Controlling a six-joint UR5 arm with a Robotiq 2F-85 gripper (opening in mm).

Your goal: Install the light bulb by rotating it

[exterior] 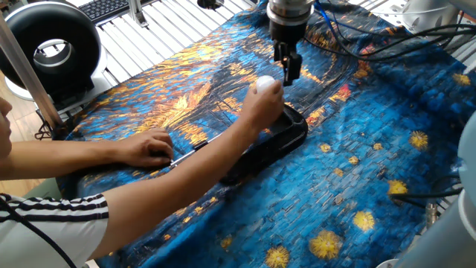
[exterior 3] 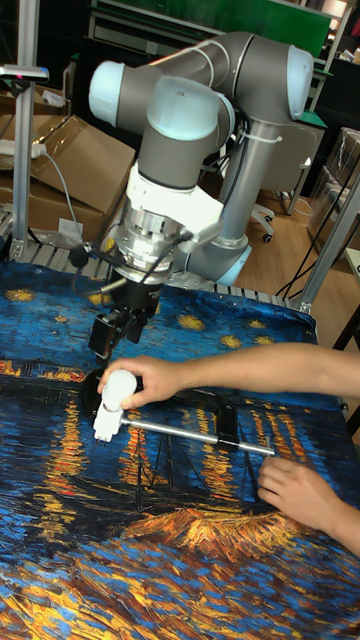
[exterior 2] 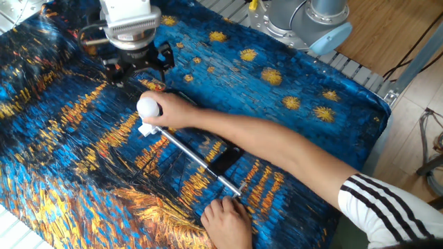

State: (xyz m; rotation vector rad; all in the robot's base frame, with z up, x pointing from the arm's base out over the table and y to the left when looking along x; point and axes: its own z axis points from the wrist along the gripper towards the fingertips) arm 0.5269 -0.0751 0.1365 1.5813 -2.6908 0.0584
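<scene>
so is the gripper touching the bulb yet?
Apart. One fixed view shows cloth between the gripper and the light bulb; only the person's hand holds it.
</scene>
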